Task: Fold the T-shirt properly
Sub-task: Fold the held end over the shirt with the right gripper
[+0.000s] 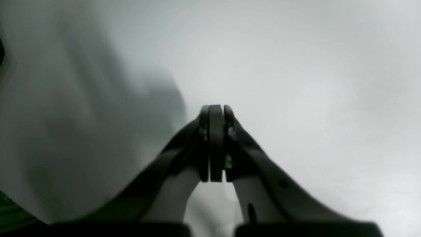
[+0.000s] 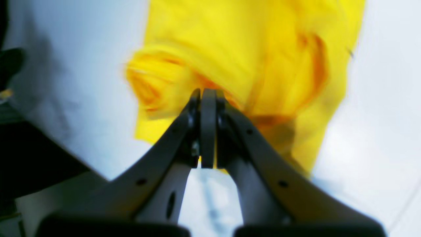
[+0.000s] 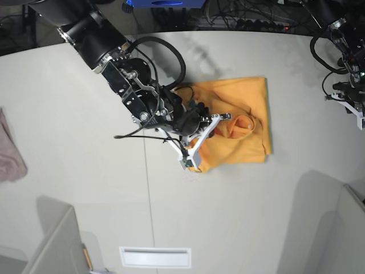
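The T-shirt (image 3: 245, 97) lies partly folded on the white table (image 3: 68, 103), orange in the base view and bright yellow in the right wrist view (image 2: 250, 42). My right gripper (image 2: 208, 93) is shut on nothing, and the cloth lies below the fingertips. From the base view this gripper (image 3: 227, 116) sits over the shirt's left middle. My left gripper (image 1: 215, 110) is shut on nothing and hovers over bare table. Its arm (image 3: 346, 85) stands at the far right edge, away from the shirt.
A pinkish cloth (image 3: 10, 154) lies at the table's left edge. Grey panels stand at the lower left (image 3: 54, 245) and lower right (image 3: 336, 228). A white slotted plate (image 3: 155, 257) is near the front edge. Cables (image 3: 256, 20) run along the back.
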Controlling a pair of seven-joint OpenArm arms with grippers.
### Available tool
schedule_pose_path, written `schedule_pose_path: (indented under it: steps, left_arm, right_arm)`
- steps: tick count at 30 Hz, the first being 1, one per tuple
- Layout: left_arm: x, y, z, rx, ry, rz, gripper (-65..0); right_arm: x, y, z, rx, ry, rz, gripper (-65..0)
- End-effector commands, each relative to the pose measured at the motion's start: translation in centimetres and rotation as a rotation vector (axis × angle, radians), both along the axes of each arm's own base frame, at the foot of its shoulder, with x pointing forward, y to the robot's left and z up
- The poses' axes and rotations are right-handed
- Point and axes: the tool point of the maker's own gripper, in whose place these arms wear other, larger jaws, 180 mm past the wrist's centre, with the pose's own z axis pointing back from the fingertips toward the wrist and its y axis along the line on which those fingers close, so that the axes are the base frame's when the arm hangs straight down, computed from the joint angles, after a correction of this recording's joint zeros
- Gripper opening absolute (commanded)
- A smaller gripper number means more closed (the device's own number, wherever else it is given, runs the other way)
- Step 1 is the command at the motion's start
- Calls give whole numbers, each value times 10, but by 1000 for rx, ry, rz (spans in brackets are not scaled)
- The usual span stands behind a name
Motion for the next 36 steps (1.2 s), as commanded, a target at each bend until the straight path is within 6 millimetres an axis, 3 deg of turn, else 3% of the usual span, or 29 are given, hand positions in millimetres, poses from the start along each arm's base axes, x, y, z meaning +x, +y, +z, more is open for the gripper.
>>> schedule_pose_path:
  steps: [1, 11, 20, 26, 36]
  left_arm:
    - [7, 8, 15, 32, -38, -4, -650]
    - [6, 8, 15, 33, -37, -2, -650]
    - [6, 8, 15, 33, -37, -1, -650]
    - [5, 8, 15, 33, -36, -1, -650]
    - [7, 8, 16, 33, -40, -1, -650]
  right_arm:
    - [10, 5, 14, 26, -43, 1, -650]
    - [18, 9, 1, 12, -34, -23, -650]
    - [11, 27, -20, -60, -83, 60, -650]
    - [-19, 57, 3, -8, -137, 180, -650]
    - [-90, 92, -7, -40, -108, 418, -650]
